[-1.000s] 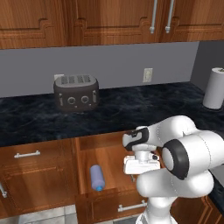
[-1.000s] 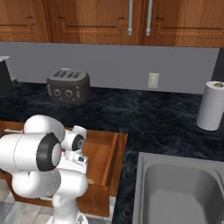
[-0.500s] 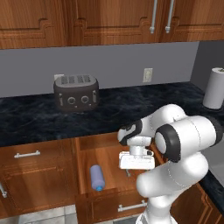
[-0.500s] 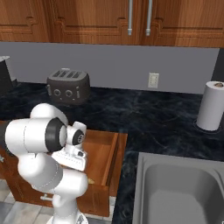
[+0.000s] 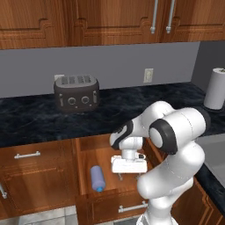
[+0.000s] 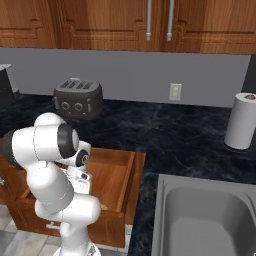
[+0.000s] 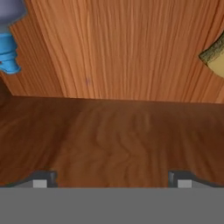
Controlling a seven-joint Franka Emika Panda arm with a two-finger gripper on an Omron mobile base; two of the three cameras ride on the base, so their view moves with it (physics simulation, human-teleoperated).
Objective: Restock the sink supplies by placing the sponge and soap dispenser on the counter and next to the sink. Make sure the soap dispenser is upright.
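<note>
1. The hand (image 5: 128,165) hangs low inside the open wooden drawer (image 5: 85,151), its fingers (image 7: 41,178) spread wide with nothing between them; in the hand view the tips sit far apart over bare drawer floor.
2. The soap dispenser (image 5: 97,178) lies on its side on the drawer floor, blue pump end toward the drawer front, just left of the hand and apart from it. In the hand view only its blue pump (image 7: 8,52) and a sliver of the body show, cut off at the top left corner.
3. The sponge (image 7: 215,56) shows as a yellow and green corner, cut off at the right edge of the hand view; its full shape cannot be made out. In the right base view a small yellow spot (image 6: 103,206) peeks out beside the arm.
4. The drawer's side walls close in on both sides; above is open room.
5. The table (image 5: 35,118) runs beyond, with a toaster (image 5: 77,92) at the back wall.
6. The sink (image 6: 205,215) lies right, with a paper towel roll (image 6: 243,120) behind it.
</note>
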